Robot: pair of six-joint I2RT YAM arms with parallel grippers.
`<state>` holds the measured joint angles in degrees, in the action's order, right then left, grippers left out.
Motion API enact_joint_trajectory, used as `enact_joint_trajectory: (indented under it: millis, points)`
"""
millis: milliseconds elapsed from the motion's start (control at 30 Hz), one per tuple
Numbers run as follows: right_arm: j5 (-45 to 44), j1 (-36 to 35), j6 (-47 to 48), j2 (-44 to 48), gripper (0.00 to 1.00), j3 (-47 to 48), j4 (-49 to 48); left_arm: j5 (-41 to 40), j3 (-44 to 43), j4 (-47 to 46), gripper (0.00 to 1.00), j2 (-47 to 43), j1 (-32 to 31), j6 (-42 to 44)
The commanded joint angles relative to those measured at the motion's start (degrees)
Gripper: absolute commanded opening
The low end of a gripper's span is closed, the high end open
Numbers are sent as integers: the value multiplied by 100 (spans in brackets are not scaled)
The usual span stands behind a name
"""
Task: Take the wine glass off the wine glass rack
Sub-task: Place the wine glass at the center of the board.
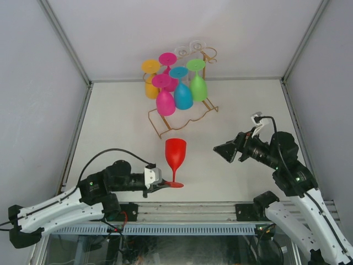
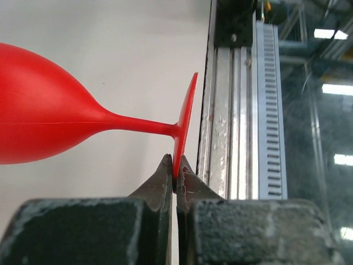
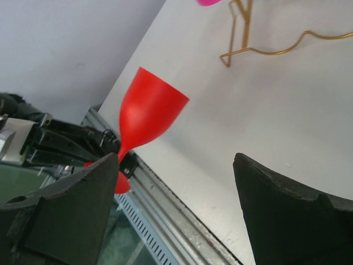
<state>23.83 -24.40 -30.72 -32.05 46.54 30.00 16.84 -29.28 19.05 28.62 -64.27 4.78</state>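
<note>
Red plastic wine glass [image 1: 175, 152] [image 2: 44, 124] [image 3: 149, 113] was off the rack and stood bowl-up, open mouth on top, above the white surface [image 1: 110, 127] close to its near edge, left of centre. Its foot was held clear of the surface. Left gripper [image 1: 165, 183] [image 2: 175, 171] reached in from the left, its fingers closed on the rim of the glass's round foot, which sat edge-on between the two tips in the left wrist view. Thin gold wire wine glass rack [image 1: 155, 128] [image 3: 265, 53] stood well apart from the red glass, toward the far wall, its wavy base on the surface. Hung from its top rails, foot up and bowl down: a yellow glass [image 1: 150, 77], a magenta glass [image 1: 167, 63], a pink glass [image 1: 164, 98], a blue glass [image 1: 182, 91] and a green glass [image 1: 197, 83]; at least one clear glass foot [image 1: 190, 48] showed behind them. Right gripper [image 1: 223, 152] [image 3: 175, 157] was held above the surface to the right of the red glass, pointing toward it, fingers spread wide with nothing between them.
</note>
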Motion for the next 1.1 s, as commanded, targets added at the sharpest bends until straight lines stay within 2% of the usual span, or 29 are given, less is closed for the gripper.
enact_joint_trajectory:
  millis: [0, 200, 267, 400, 500, 800, 1067]
  points:
    - [1171, -5, 43, -325, 84, -31, -680, 329, -461, 488, 0, 51, -22, 1226]
    - [1872, 16, -466, -833, 84, -169, -1209, 561, -363, 522, 0, -87, -72, 1923]
    - [2013, 16, -633, -1034, 84, -188, -1344, 348, -254, 432, 0, -153, -241, 2129]
    - [1995, 10, -770, -1346, 82, -204, -1428, -797, -73, 231, 0, -44, -846, 2355]
    - [2024, 0, -912, -1469, 81, -262, -1614, -1323, -79, 293, 0, 183, -1201, 2377]
    - [1887, -152, -1429, -1836, 81, -821, -3135, -1901, -6, 348, 0, 479, -1873, 2560]
    - [2230, -520, -1727, -2290, 77, -819, -4046, -1894, -36, 442, 0, 707, -2002, 2556]
